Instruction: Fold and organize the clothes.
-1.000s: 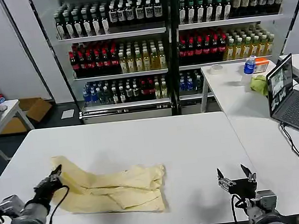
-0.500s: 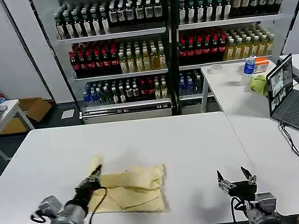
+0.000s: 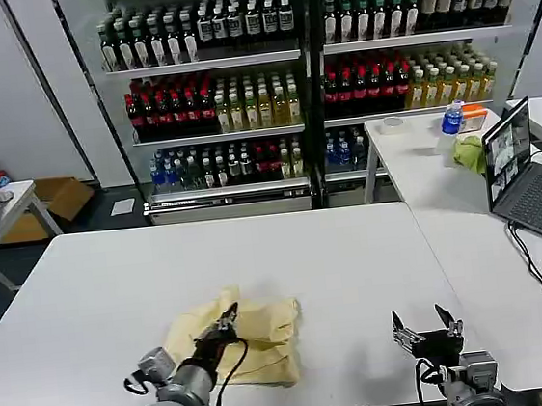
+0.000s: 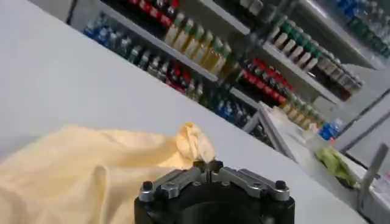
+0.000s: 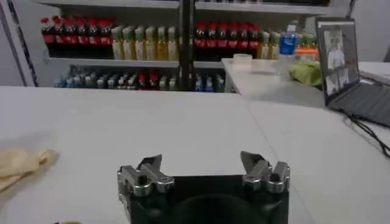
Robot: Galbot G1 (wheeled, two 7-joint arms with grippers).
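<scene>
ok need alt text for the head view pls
The left gripper is shut on a fold of a pale yellow T-shirt lying bunched on a white table. The right gripper hangs open near the table's front edge.

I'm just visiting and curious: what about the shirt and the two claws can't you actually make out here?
- T-shirt: head view, its near part hidden by the left gripper and arm; folded layers underneath covered.
- T-shirt: left wrist view, cut off by the frame edge and the gripper body.
- T-shirt: right wrist view, just a corner at the edge.
- Right gripper: open, idle; arm cut off below.
</scene>
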